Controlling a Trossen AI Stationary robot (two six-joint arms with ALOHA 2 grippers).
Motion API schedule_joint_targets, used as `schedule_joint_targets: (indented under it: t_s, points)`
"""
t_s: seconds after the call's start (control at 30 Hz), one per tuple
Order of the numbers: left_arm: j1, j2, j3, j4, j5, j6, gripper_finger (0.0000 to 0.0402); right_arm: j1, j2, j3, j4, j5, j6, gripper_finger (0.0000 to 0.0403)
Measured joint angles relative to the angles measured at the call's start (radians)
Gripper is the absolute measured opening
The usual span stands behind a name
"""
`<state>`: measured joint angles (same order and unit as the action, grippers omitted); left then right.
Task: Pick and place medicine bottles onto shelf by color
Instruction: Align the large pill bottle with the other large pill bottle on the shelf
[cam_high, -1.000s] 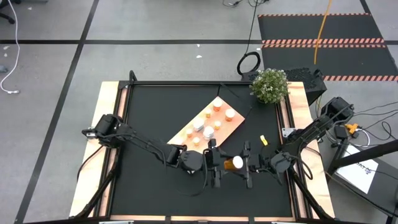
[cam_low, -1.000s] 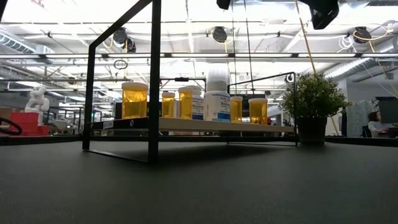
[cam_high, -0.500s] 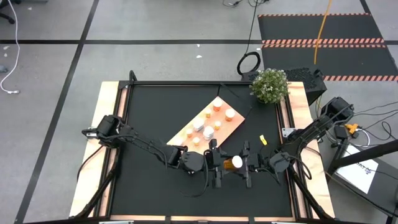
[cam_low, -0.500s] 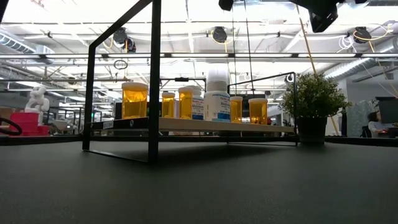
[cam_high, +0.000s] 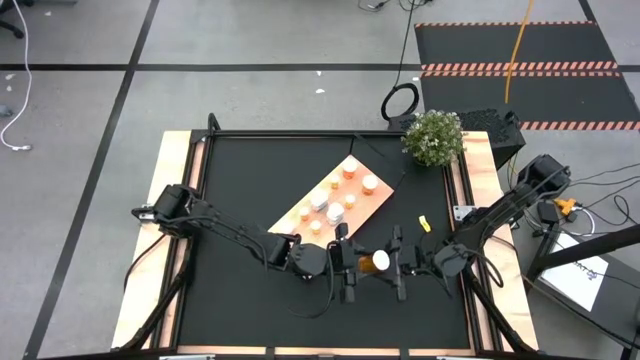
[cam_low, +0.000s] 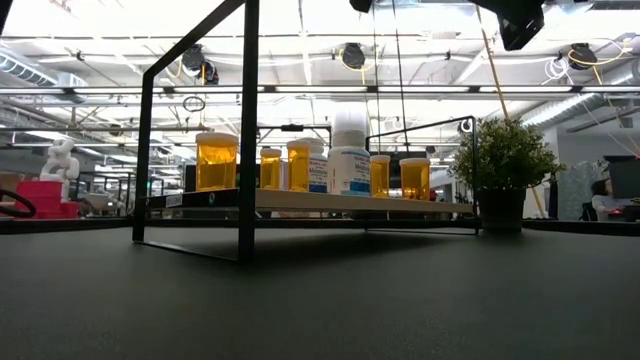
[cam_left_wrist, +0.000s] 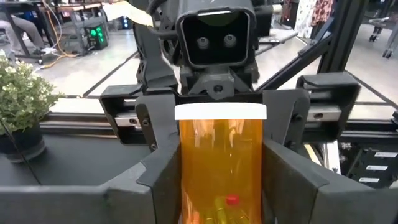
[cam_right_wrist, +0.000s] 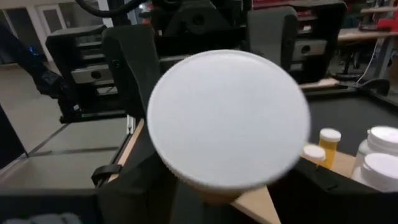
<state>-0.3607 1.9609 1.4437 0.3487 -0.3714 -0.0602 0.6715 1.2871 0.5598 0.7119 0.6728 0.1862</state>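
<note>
An orange bottle with a white cap (cam_high: 375, 262) lies level in the air between my two grippers, near the table's front middle. My left gripper (cam_high: 352, 263) comes from the left and is shut on its body. My right gripper (cam_high: 395, 263) faces it from the right, at the cap end. The light-wood shelf (cam_high: 372, 202) lies slantwise at mid-table. Several orange and white bottles (cam_high: 335, 212) stand upright on it, and they also show in the low view (cam_low: 330, 160). My left gripper pinches the bottle's orange body (cam_left_wrist: 221, 180) between its two fingers (cam_left_wrist: 155, 186), on opposite sides. The fingers come level from the table's left and lie along the bottle. The bottle is lifted clear and level, cap pointing right. My right gripper's fingers (cam_left_wrist: 155, 121) stand against both sides of the cap end (cam_left_wrist: 221, 112), level from the table's right. In its own wrist view the white cap (cam_right_wrist: 230, 118) faces the camera and hides the place of contact.
A potted plant (cam_high: 433, 137) stands at the table's far right corner. A small yellow thing (cam_high: 423, 225) lies on the black mat right of the shelf. In the low view the shelf board (cam_low: 300, 200) sits raised on a black frame (cam_low: 248, 130).
</note>
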Motion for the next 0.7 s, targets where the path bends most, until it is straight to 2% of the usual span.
schedule_joint_targets:
  t_s: [0.13, 0.33, 0.47, 0.57, 0.7]
  points:
    - [-0.009, -0.016, -0.002, -0.027, -0.003, 0.011, 0.0201, 0.005, -0.051, 0.001, -0.12, -0.014, 0.071, 0.0234]
    - [-0.017, -0.017, -0.002, -0.04, 0.01, 0.014, 0.0191, 0.005, -0.17, 0.0, -0.366, -0.112, 0.229, 0.0275]
    - [-0.014, -0.017, -0.002, -0.042, 0.011, 0.014, 0.0192, 0.005, -0.255, 0.015, -0.538, -0.142, 0.313, 0.0287]
    - [-0.014, -0.019, -0.002, -0.041, 0.005, 0.021, 0.0196, 0.011, -0.295, 0.035, -0.598, -0.145, 0.305, 0.0288]
    - [-0.015, -0.019, -0.002, -0.049, 0.006, 0.024, 0.0197, 0.038, -0.296, 0.063, -0.576, -0.115, 0.175, 0.0288]
